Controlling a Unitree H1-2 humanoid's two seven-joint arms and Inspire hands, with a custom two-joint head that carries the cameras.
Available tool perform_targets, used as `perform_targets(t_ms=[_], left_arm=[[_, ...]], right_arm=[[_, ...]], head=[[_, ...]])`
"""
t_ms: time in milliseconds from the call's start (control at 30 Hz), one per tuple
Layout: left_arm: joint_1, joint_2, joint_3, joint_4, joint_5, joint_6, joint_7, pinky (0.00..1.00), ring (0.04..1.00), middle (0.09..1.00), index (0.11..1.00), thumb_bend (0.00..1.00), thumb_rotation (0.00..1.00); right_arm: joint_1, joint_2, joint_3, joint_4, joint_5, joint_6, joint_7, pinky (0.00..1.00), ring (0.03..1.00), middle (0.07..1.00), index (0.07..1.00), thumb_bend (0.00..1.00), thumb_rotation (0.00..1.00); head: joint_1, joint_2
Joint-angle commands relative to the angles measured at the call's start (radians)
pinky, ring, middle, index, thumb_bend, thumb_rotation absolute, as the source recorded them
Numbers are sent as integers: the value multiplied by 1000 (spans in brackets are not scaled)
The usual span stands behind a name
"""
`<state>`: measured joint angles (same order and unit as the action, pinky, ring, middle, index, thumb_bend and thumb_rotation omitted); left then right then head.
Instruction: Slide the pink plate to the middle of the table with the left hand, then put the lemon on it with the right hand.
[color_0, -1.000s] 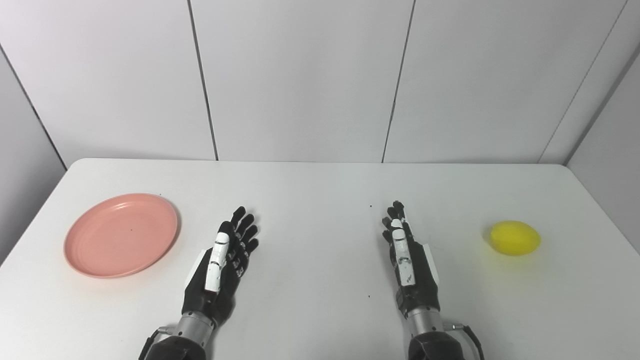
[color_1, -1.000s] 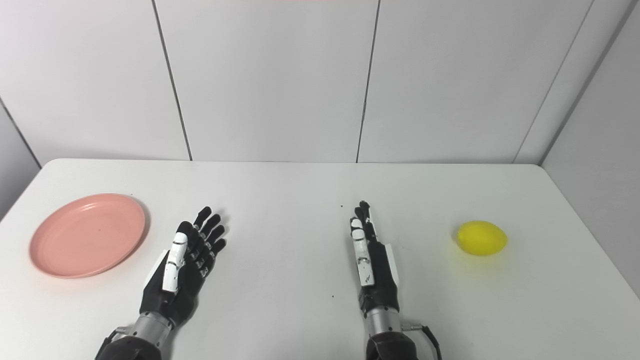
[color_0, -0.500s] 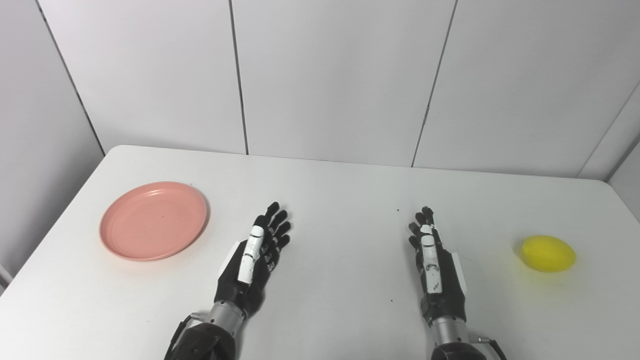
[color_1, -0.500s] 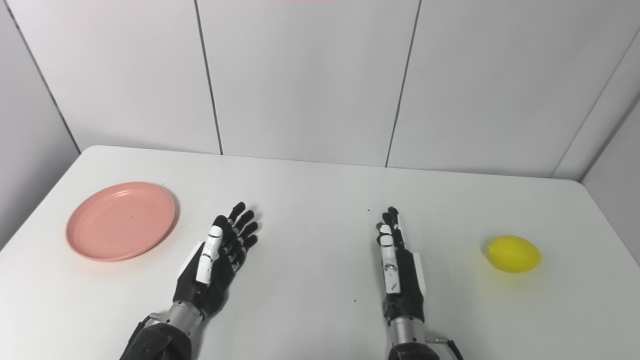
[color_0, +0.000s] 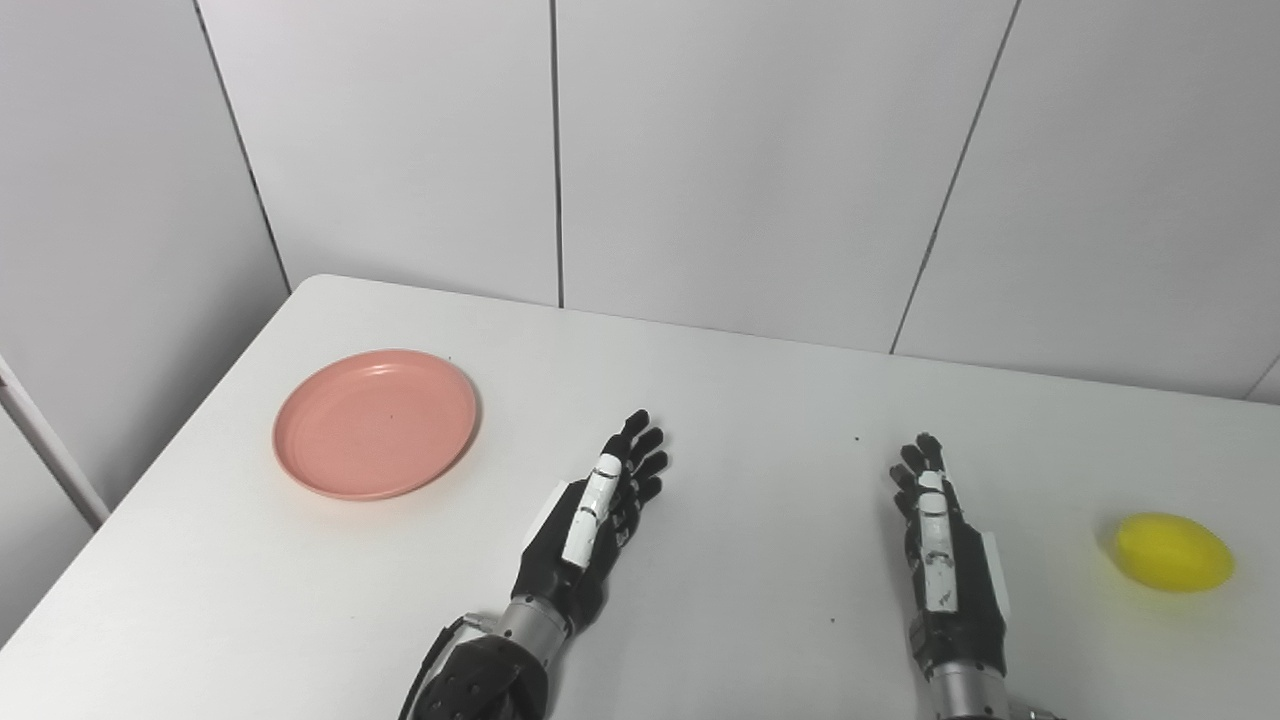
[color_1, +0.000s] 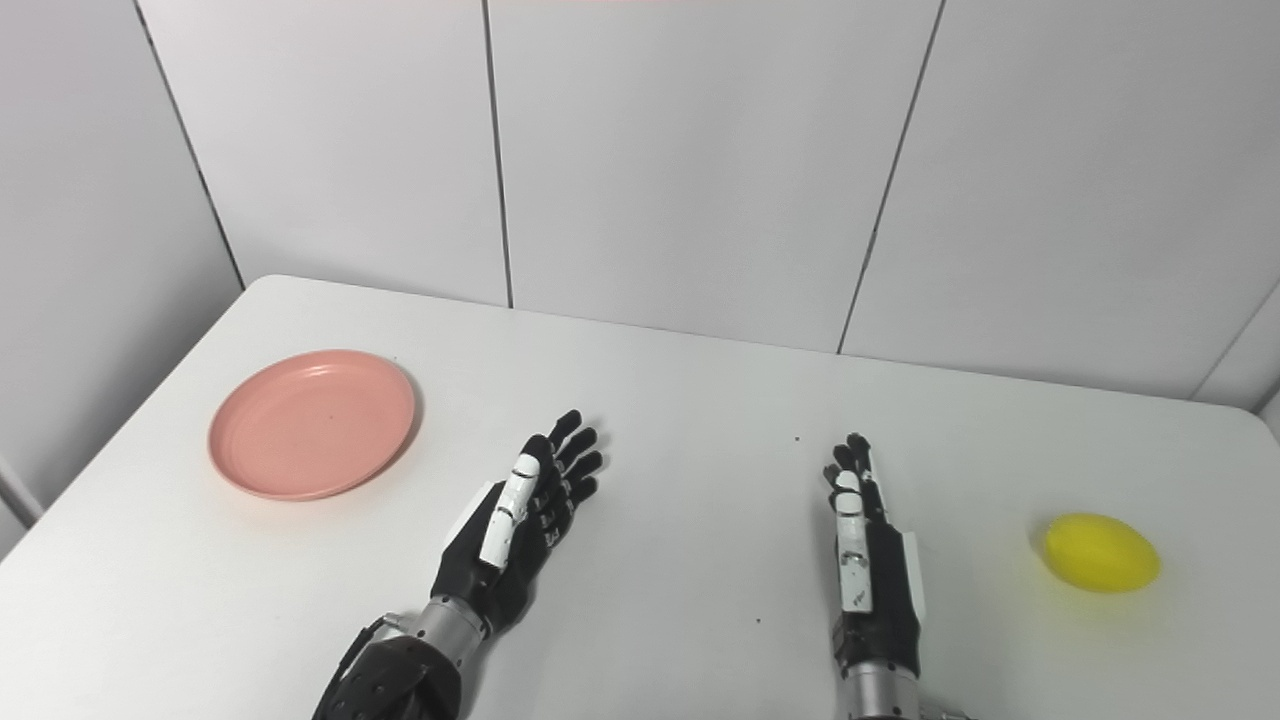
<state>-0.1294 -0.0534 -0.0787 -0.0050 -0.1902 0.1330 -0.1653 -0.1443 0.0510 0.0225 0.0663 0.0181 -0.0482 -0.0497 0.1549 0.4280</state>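
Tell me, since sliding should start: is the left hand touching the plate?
Apart. The left eye view shows bare table between the left hand and the plate.

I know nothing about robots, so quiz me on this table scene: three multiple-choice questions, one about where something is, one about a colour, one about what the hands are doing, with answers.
1. Where does the lemon lie?
A. On the plate
B. On the bare table, out past the right hand
C. In the left hand

2. What colour is the plate?
A. Pink
B. Blue
C. Green

3. What state are the two hands in?
A. Both holding something
B. Both empty, fingers stretched out
C. One closed on the lemon

Answers:
1 B: the lemon sits alone on the white table, apart from the right hand.
2 A: the plate, near the table's left side, is plainly pink and has nothing on it.
3 B: the left hand and the right hand both hold nothing and touch neither the plate nor the lemon.
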Motion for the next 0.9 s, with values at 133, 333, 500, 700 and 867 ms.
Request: perform_targets(t_ms=[133, 333, 500, 700, 867], left_arm=[[-17, -4, 2, 12, 1, -28, -2, 998, 978, 987, 973, 457, 1000], [-18, 6, 4, -10, 5, -3, 4, 999, 983, 986, 980, 477, 1000], [-24, 15, 12, -27, 1, 9, 1, 998, 978, 983, 976, 486, 1000], [-37, 27, 20, -63, 6, 43, 7, 1000, 975, 979, 972, 479, 1000], [-63, 60, 22, -94, 6, 48, -7, 1000, 973, 978, 970, 499, 1000]], right_arm=[[10, -9, -9, 15, -4, -49, 5, 989, 942, 949, 959, 223, 1000], [9, -7, -8, 15, -3, -48, 5, 982, 941, 951, 961, 223, 1000], [11, -8, -8, 15, -6, -52, 5, 977, 938, 947, 958, 225, 1000], [8, -10, -9, 25, 2, -56, 9, 984, 941, 949, 960, 223, 1000], [9, -11, -8, 22, 2, -52, 12, 980, 939, 949, 963, 220, 1000]], head=[[2, 0], [3, -1], [6, -1], [11, -2], [12, -1]])
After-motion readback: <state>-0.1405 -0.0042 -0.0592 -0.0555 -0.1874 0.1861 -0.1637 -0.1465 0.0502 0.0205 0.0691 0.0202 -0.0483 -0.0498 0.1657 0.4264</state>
